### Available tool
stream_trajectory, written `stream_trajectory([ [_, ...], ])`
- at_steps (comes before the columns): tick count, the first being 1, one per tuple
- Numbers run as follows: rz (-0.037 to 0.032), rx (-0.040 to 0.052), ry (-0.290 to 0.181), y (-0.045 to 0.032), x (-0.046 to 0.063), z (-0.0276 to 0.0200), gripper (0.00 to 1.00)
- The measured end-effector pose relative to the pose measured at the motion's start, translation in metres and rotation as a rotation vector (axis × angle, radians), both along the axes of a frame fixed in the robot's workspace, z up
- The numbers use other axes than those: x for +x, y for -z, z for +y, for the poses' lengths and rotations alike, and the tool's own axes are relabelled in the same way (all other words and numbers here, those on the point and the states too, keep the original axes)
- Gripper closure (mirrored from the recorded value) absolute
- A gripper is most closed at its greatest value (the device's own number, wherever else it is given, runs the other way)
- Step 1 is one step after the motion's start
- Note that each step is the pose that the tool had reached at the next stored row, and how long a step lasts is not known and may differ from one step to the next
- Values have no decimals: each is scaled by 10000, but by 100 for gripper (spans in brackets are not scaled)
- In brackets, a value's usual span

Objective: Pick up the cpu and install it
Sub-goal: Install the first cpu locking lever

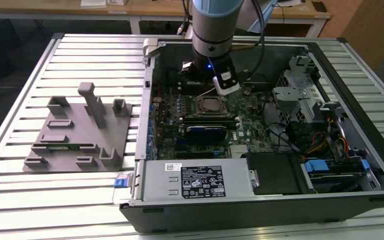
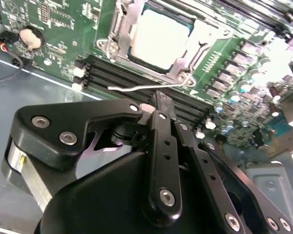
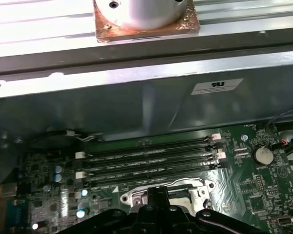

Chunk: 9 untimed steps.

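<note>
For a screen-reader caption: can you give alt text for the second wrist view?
A pale silvery chip sits in its metal socket frame on a green circuit board, with the robot's black hand just above in the foreground.

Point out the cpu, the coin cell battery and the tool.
cpu (image 2: 158, 39), second wrist view: middle of its pale metal top, seated in the socket.
coin cell battery (image 3: 262, 155), first wrist view: centre of its round face.
tool (image 2: 158, 105), second wrist view: fingertip end.
</note>
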<state>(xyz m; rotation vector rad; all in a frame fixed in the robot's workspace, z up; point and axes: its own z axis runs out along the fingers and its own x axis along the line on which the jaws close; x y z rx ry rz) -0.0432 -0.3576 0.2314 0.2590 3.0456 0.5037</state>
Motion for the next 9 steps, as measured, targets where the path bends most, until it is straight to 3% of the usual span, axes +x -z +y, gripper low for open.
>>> stream_trajectory([
  [9, 0, -226, 21, 57, 153, 86, 89],
])
